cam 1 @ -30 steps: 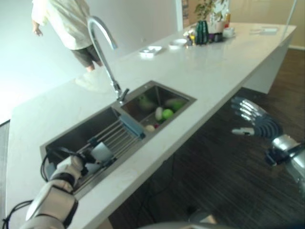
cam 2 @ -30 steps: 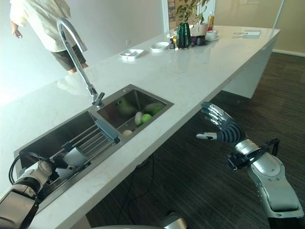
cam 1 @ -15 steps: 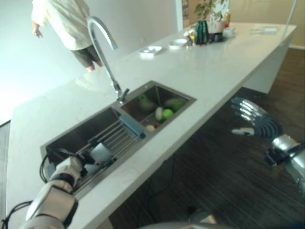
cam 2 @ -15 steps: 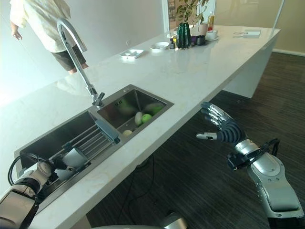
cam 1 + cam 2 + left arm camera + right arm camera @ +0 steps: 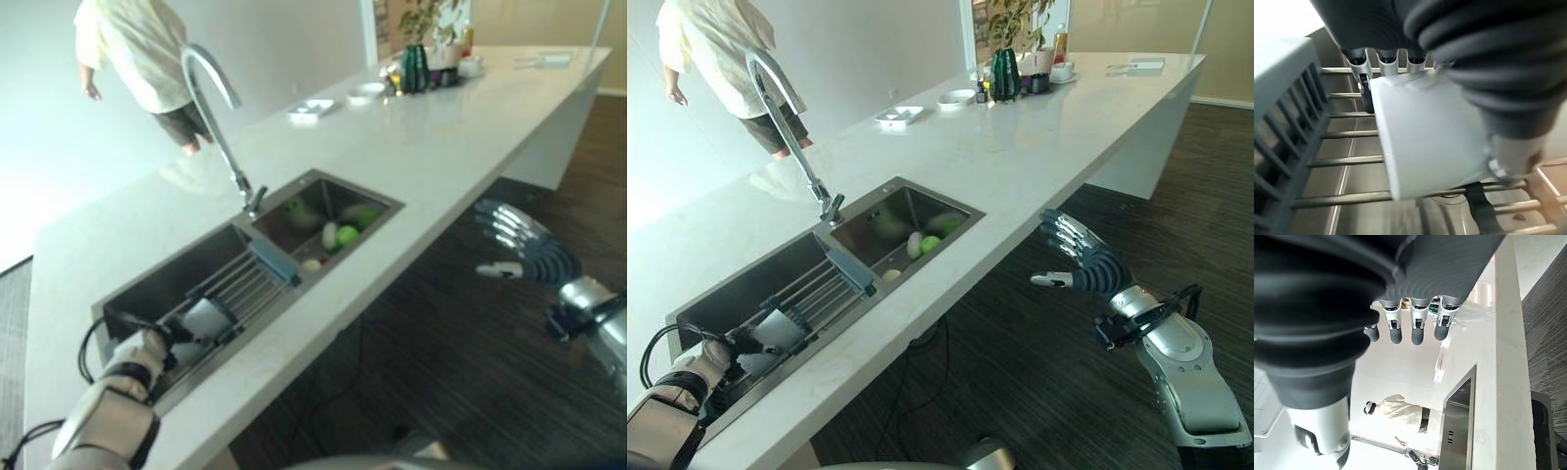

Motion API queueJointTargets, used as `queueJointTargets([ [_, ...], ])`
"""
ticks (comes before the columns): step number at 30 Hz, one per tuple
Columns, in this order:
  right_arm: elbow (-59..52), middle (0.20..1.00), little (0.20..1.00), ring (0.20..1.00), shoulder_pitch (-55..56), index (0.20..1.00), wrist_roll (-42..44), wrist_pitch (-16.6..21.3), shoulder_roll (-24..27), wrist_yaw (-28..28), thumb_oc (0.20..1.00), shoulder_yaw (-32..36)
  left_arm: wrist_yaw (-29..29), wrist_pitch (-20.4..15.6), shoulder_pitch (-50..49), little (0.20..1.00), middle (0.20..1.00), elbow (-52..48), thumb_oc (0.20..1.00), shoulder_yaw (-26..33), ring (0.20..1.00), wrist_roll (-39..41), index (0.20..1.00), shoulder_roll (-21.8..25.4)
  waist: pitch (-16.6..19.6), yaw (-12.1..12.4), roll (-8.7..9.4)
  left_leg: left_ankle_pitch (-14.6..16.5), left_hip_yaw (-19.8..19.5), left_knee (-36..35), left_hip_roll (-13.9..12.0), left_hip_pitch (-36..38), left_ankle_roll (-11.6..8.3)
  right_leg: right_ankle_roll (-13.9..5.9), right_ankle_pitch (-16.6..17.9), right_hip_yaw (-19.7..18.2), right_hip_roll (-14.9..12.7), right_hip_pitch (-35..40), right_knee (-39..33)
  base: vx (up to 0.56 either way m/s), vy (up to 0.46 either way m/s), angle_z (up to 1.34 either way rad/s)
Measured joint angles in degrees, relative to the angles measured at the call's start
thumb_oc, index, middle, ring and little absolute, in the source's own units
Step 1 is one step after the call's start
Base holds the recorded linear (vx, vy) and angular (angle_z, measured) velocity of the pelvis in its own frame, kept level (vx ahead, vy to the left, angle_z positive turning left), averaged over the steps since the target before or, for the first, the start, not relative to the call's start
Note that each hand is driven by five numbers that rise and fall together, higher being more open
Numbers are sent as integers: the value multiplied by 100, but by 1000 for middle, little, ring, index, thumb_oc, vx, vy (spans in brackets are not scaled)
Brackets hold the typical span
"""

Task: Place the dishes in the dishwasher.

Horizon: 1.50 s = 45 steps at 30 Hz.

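Over the near-left basin of the sink (image 5: 862, 227), the left hand (image 5: 713, 355) grips a white cup (image 5: 1425, 134) above the metal drying rack (image 5: 823, 290). Right of the counter (image 5: 1019, 137), the right hand (image 5: 1083, 259) hangs with fingers spread, holding nothing.

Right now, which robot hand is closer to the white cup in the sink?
The left hand. Its fingers are curled round the white cup on the sink's drying rack. The right hand hangs open over the floor, off the counter's near edge.
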<state>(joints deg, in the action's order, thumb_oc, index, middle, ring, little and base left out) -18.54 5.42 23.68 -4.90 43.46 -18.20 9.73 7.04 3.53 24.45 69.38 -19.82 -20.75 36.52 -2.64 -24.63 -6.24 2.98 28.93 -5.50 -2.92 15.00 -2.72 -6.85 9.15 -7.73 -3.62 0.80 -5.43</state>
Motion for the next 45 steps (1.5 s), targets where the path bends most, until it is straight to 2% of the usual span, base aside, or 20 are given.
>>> queueJointTargets([
  [4, 0, 1000, 1000, 1000, 6, 1000, -3, -1, 0, 11, 1000, -2, -271, 104, -144, 200, 200, -102, 200, 11, 200, -69, 200, -114, 7, 1, -8, 5, 5, 0, 2, 3, 0, 69, -44, -11, -1, 0, 0, 0, 0, 0],
  [11, 0, 1000, 1000, 1000, 202, 1000, -3, 26, -2, 9, 1000, 1, -719, 71, -253, 200, 200, -153, 200, 203, 200, -41, 200, -280, 18, 83, 55, 19, -5, 0, -1, -10, 25, 67, -46, -1, 1, -12, -1, -15, -10, -2],
  [19, 1, 1000, 1000, 1000, 468, 1000, -6, 63, -37, 41, 1000, -8, -1090, -351, -485, 200, 200, -439, 200, 476, 200, 495, 200, -272, 129, 274, 270, 15, -65, 0, -3, -36, 30, 67, -46, 63, -14, -12, -1, -31, -15, 3],
  [24, 13, 1000, 1000, 1000, 469, 1000, -5, 143, -38, 130, 1000, -14, -1403, -464, -669, 200, 200, -1042, 200, 393, 200, 382, 200, -188, 124, 329, 291, -31, -195, 0, 38, -104, 43, 50, -33, 168, -85, 3, 0, -49, 0, 14],
  [26, 15, 1000, 1000, 1000, 467, 1000, -5, 225, -38, 143, 1000, -13, -1526, -505, -696, 200, 200, -1167, 200, 394, 200, 384, 200, -169, 104, 383, 305, -56, -236, 1, 41, -126, 69, -12, 6, 207, -98, 17, 0, -50, -17, 11],
  [29, 19, 1000, 1000, 1000, 474, 1000, -8, 349, -182, 191, 1000, -1, -2049, -733, -914, 200, 200, -1961, 200, 548, 200, 408, 200, 58, 17, 502, 363, -74, -315, 1, 34, -194, 71, -6, 2, 272, -106, -9, 2, -45, -43, 12],
  [31, 28, 1000, 1000, 1000, 544, 1000, -13, 464, -447, 271, 1000, 44, -2428, -864, -1183, 200, 200, -2806, 200, 909, 200, 410, 200, 60, -32, 631, 372, -74, -360, 1, 18, -186, 69, 10, -11, 338, -98, -1, 1, -40, -43, 12],
  [34, 31, 1000, 1000, 1000, 672, 1000, -39, 535, -455, 308, 1000, 49, -2859, -1017, -1410, 200, 200, -3527, 200, 1162, 200, 407, 200, 103, -145, 763, 335, -75, -484, 1, 14, -183, 69, 25, -53, 433, -112, 63, 0, -22, -31, 20],
  [36, 32, 1000, 1000, 1000, 671, 1000, -56, 545, -455, 326, 1000, 54, -2994, -1090, -1447, 200, 200, -3621, 200, 1269, 200, 393, 200, 140, -166, 802, 316, -75, -562, 1, 6, -187, 67, 34, -80, 518, -120, 98, -1, -22, -28, 24],
  [41, 31, 1000, 1000, 1000, 662, 1000, -124, 546, -519, 428, 1000, 204, -3257, -1221, -1734, 200, 200, -4566, 200, 1595, 200, 381, 200, 390, -238, 999, 305, -76, -658, 2, 16, -198, 67, 20, -113, 574, -149, 136, -1, -11, -26, 10],
  [45, 24, 1000, 1000, 1000, 661, 1000, -127, 536, -527, 491, 1000, 205, -3624, -1647, -1859, 200, 200, -5685, 200, 2121, 200, 592, 200, 443, -259, 1196, 331, -71, -912, 2, 17, -215, 77, 12, -174, 785, -183, 229, 0, -9, -67, 24],
])
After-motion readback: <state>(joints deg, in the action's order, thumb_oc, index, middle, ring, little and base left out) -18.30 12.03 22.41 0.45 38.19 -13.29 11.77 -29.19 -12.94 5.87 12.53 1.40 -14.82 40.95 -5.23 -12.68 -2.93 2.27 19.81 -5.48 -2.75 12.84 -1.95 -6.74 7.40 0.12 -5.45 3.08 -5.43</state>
